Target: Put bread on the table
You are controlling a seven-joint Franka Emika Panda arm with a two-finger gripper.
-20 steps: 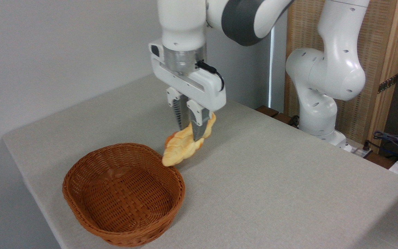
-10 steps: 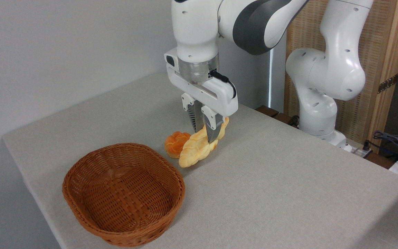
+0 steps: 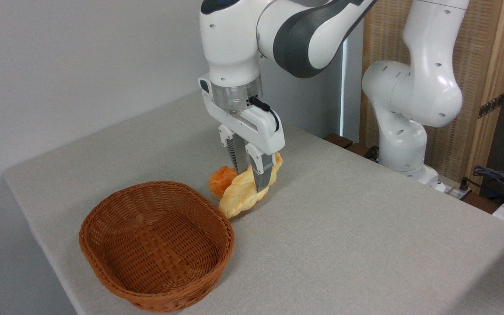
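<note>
The pale golden braided bread (image 3: 243,194) lies low over the grey-beige table (image 3: 344,236), its lower tip down by the cloth just right of the basket. My gripper (image 3: 252,180) points downward and is opening around the loaf's middle, one finger on each side. Whether the bread rests fully on the cloth cannot be told. The loaf's upper end sticks out behind the fingers to the right.
A small round orange bun (image 3: 221,180) sits on the cloth just left of the bread, touching or nearly touching it. A brown wicker basket (image 3: 158,245) stands at the front left with nothing inside. The arm's white base (image 3: 405,131) rises at the back right.
The gripper carried the bread away from the basket's rim to the right and down, then back a little left and lower. The orange bun, hidden a second ago, now shows.
</note>
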